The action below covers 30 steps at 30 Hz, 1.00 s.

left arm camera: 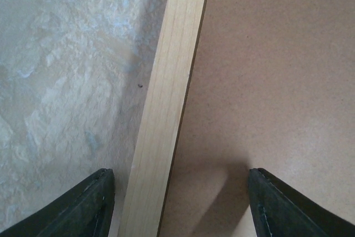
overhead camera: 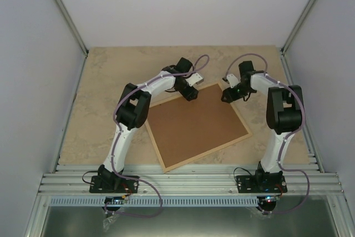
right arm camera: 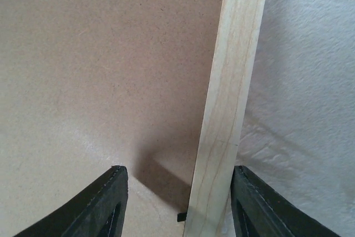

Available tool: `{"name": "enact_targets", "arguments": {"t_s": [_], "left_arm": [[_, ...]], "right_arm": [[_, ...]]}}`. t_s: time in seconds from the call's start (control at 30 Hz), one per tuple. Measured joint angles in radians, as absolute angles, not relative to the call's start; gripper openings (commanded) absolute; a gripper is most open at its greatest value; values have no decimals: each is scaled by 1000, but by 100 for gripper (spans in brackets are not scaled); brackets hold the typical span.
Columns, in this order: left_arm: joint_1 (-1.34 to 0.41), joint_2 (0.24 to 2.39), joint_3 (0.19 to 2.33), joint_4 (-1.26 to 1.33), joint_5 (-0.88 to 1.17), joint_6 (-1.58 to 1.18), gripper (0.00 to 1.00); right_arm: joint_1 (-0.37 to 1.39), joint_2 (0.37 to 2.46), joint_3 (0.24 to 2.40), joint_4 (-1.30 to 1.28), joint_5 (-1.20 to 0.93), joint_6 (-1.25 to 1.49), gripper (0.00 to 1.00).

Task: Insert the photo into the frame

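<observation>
The frame (overhead camera: 207, 152) lies flat on the table (overhead camera: 94, 115), turned a little, with its back side up. The brown board (overhead camera: 194, 123) fills it from rail to rail, so the frame holds the board. The photo is in none of the 3 views. My judgement is that it lies under the board, against the pane, but the pictures cannot prove this.

If that is so, the main part of the task is done. What is left is probably only to press or fix the board at the far edge.

The left gripper (overhead camera: 190, 94) is at the far left rail with its fingers apart. One finger is over the table and the other over the board. The right gripper (overhead camera: 226, 95) is at the far right rail, partly open and astride the wood. Neither grips anything. I cannot tell whether the fingers touch the frame.
</observation>
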State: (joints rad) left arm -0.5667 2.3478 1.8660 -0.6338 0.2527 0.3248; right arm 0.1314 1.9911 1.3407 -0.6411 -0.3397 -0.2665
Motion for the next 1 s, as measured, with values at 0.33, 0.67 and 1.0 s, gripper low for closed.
{"name": "enact_targets", "arguments": {"t_s": [0.33, 0.67, 1.0], "left_arm": [[-552, 2387, 1937, -672, 311, 402, 33], [-547, 2408, 1988, -706, 328, 532, 0], [-558, 2410, 1998, -714, 337, 669, 0]], "right_arm": [[-13, 1936, 1322, -683, -553, -263, 58], [-108, 1869, 1276, -662, -691, -265, 60], [-131, 1874, 1281, -682, -796, -296, 69]]}}
